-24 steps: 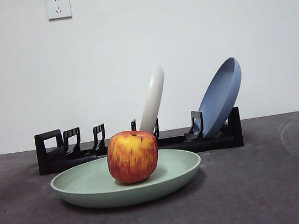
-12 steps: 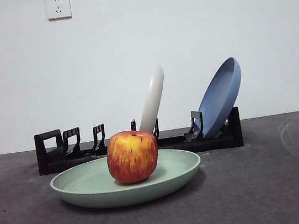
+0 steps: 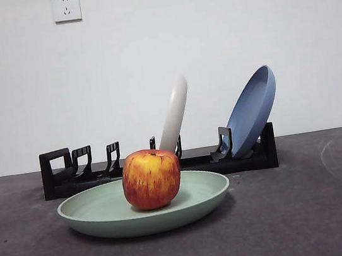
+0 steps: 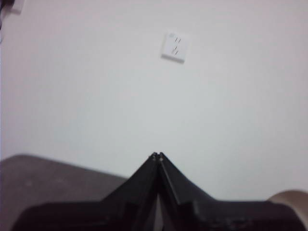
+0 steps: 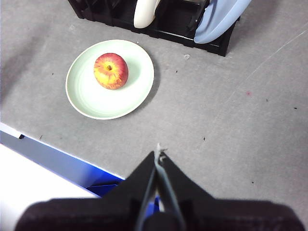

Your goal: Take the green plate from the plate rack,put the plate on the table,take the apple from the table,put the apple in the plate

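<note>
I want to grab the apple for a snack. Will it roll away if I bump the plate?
Probably only a little. The apple is round, so it could roll, but it sits inside the green plate, whose raised rim would likely stop it. Its skin looks smooth, so it may be a bit slippery to grab.

Even, soft light is filling the front view, with the green plate (image 3: 145, 207) casting a faint shadow on the table (image 3: 299, 224) toward four o'clock. The left wrist view is looking hazy, its wall socket (image 4: 173, 46) blurring slightly, while the right wrist view is staying crisp.
</note>
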